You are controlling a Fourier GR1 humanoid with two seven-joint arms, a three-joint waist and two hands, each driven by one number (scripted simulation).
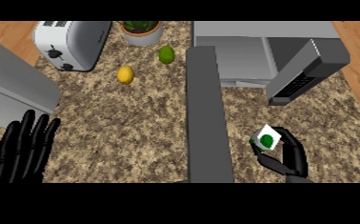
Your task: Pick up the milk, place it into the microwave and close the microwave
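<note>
While my right hand (290,156) is curling its fingers (271,163) round the milk (267,138) above the table (141,123), I am judging pickup done; placing it in the open microwave (246,56) and closing its door (306,73) are remaining. My left hand (25,144) is resting open, lower left.

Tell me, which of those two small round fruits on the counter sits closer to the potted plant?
The green fruit. It lies just right of and below the potted plant, almost beside the pot. The yellow fruit sits farther down the counter, nearer the toaster.
</note>
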